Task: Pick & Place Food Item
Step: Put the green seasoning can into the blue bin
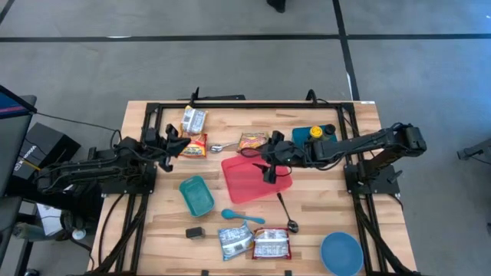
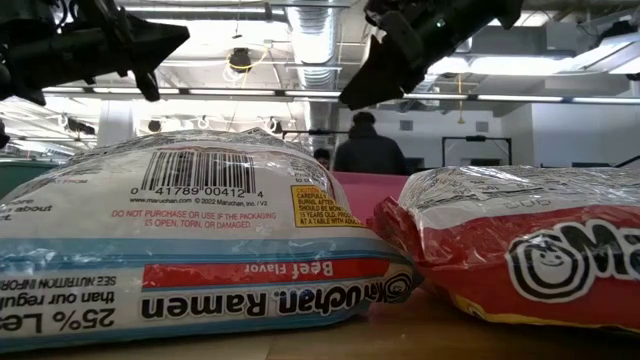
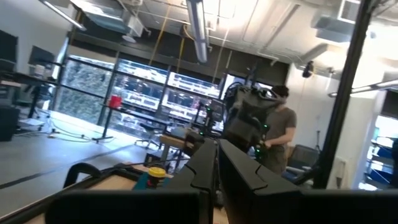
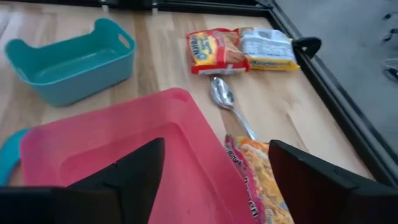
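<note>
My right gripper is open and empty. It hovers over the far edge of the red tray, pointing toward the table's left. In the right wrist view its fingers frame the tray's rim and an orange ramen packet. That packet lies flat on the table just beyond the tray. My left gripper is shut and empty. It is raised next to a red ramen packet, and its fingers point level into the room. A white packet lies beyond the red one.
A teal bin, a blue spoon and two ramen packets lie near the front. A blue bowl is at the front right. Metal spoons lie by the tray. A person stands beyond the table.
</note>
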`<state>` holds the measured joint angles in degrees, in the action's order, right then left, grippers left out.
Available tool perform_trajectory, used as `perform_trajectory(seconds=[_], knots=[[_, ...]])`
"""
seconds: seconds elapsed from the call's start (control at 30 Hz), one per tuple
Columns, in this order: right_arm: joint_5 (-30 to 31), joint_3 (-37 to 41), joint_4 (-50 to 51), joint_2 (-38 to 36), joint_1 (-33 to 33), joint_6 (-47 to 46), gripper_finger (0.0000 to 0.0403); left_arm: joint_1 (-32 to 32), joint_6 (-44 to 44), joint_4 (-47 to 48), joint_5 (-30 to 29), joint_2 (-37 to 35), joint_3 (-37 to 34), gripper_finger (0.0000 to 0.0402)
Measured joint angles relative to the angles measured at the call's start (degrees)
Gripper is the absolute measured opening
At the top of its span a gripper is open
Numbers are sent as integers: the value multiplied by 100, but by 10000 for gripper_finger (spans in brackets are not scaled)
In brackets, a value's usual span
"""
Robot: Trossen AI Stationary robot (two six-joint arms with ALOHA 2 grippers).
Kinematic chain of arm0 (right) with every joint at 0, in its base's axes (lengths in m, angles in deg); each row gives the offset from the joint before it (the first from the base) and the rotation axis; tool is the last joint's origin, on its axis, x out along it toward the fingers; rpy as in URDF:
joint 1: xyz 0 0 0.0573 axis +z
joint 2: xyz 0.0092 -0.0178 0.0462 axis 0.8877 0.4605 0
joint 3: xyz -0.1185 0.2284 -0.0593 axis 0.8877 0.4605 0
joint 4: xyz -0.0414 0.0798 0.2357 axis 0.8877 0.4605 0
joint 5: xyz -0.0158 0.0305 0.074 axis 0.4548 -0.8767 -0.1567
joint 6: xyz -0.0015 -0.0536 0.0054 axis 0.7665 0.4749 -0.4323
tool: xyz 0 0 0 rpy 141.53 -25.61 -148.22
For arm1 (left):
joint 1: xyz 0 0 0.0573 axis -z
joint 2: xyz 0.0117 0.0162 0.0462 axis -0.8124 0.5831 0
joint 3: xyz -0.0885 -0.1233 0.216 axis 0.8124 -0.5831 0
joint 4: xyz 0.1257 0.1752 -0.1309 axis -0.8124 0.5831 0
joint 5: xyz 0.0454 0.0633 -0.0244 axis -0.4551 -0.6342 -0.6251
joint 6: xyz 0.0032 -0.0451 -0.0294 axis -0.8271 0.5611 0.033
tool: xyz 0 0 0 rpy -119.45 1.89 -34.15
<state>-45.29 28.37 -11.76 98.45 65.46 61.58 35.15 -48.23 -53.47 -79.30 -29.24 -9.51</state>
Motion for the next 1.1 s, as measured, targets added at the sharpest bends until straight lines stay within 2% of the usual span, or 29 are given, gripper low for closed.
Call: perform_trajectory(seconds=[0.2,0.4,0.53,0.67,0.77,0.83,0.93,1.1], knots=[[108,7,-152,1,-28,189,218,139,3,112,272,0,137,12],[110,7,-196,0,-179,209,117,551,-96,575,272,125,446,12],[119,7,-298,2,-256,209,57,805,-150,638,248,499,615,12],[119,4,-341,0,-301,207,15,1043,-154,819,233,1001,865,12],[119,4,-346,0,-306,203,3,1208,-158,914,328,1276,1013,12],[119,4,-342,1,-306,202,7,1302,-163,892,588,1358,1101,12],[117,4,-333,1,-304,202,12,1478,-150,890,810,1325,1151,12],[117,4,-311,2,-304,189,8,1858,12,889,811,1179,1151,12]])
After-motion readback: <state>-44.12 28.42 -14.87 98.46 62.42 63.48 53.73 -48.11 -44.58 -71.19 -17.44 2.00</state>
